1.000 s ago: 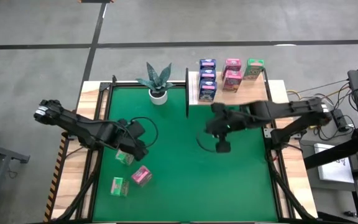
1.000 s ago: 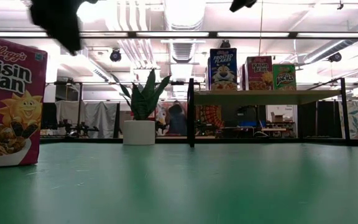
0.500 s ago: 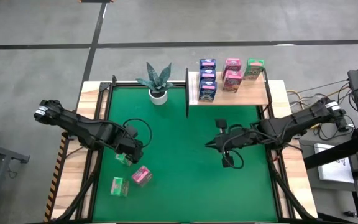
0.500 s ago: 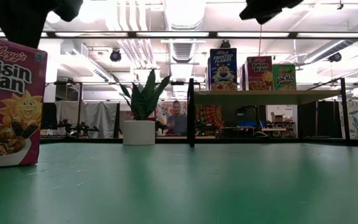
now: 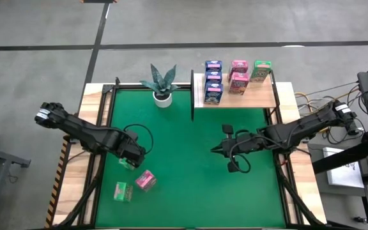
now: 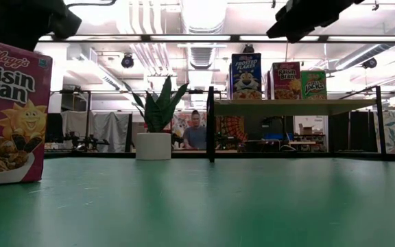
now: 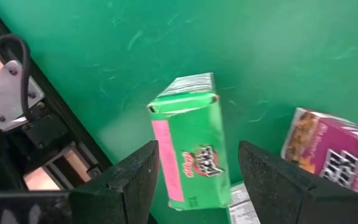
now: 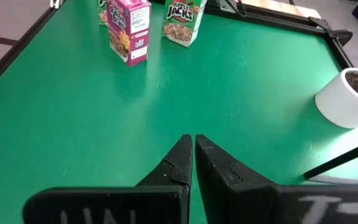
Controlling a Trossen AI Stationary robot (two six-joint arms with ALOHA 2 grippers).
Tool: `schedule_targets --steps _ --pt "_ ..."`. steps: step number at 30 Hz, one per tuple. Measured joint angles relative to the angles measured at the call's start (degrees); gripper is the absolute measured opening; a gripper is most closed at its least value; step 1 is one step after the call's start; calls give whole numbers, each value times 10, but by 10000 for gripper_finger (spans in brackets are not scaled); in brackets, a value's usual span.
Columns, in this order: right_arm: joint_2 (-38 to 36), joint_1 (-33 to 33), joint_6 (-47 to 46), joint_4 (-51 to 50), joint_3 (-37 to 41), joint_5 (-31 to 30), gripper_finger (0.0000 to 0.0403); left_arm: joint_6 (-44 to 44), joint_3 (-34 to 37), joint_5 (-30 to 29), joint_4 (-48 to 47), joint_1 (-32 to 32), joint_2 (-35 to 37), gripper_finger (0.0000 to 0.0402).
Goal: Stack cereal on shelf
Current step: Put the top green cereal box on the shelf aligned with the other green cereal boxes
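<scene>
Cereal: green box [image 7: 191, 149] stands upright near mat's left edge, pink box [image 7: 331, 155] just beside. Left gripper [image 7: 194, 180] spread, hovers above green box, not touching. Descend centred, square fingers across narrow sides, then close. Right gripper [image 8: 193, 158] pressed together, idle mid-mat. Shelf [image 5: 260, 96] at far right corner holds six boxes.

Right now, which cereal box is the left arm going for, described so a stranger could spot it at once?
Start at the green mat and go to its near-left part, where three boxes stand apart from the shelf. The one meant is the green box directly under the left end effector, whose open fingers straddle it. Its neighbours are a pink box and a second green box, both standing clear of the arm.
</scene>
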State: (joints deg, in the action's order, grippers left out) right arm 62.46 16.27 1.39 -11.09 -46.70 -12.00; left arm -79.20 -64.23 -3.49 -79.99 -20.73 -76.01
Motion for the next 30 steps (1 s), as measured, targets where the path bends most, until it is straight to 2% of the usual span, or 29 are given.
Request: schedule_targets --steps 16,22,26,30 --pt "6 5 5 -1 9 -3 9 6 29 -31 28 -7 -7 204" --pt "-10 34 7 5 32 -83 9 -11 30 -45 29 -17 -8 204" --pt "-27 50 11 20 37 -89 9 -14 30 -44 28 -19 -8 205" --pt "-39 58 17 31 37 -91 9 -15 26 -37 24 -21 -8 226"
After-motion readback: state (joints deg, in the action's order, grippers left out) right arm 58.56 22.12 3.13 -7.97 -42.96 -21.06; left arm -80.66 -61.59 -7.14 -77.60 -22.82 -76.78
